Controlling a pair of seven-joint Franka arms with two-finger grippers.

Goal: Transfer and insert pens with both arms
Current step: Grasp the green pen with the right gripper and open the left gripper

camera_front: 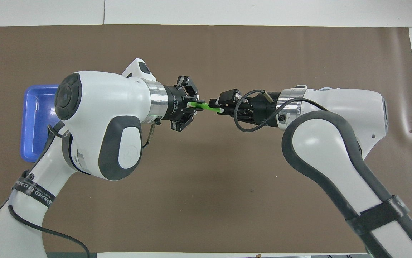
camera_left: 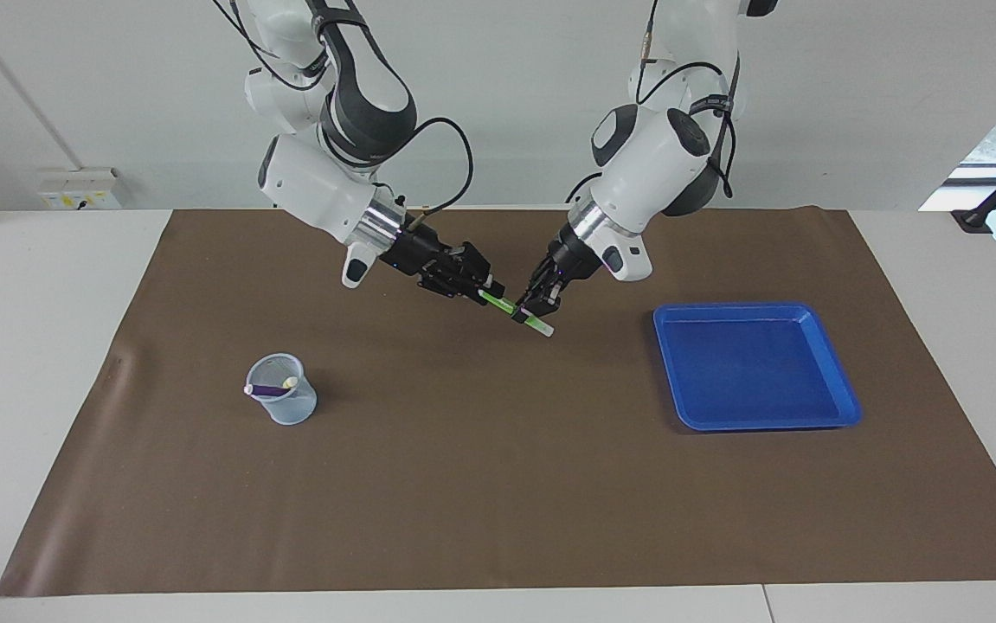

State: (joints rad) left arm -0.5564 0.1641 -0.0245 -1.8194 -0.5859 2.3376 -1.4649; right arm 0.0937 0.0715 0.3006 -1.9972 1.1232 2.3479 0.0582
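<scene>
The green pen (camera_left: 515,312) is held in the air over the middle of the brown mat, its pale end pointing toward the tray. My left gripper (camera_left: 536,305) is shut across the pen near its pale end. My right gripper (camera_left: 487,292) is part open around the pen's other end, in line with it. The overhead view shows the same: the pen (camera_front: 204,106) spans the gap between the left gripper (camera_front: 193,105) and the right gripper (camera_front: 218,107). The purple pen (camera_left: 267,391) and the yellow pen (camera_left: 288,382) lean inside a clear cup (camera_left: 283,400).
The cup stands toward the right arm's end of the mat; the right arm hides it in the overhead view. A blue tray (camera_left: 757,368) with nothing in it lies toward the left arm's end, and it also shows in the overhead view (camera_front: 34,118). A brown mat (camera_left: 498,484) covers the table.
</scene>
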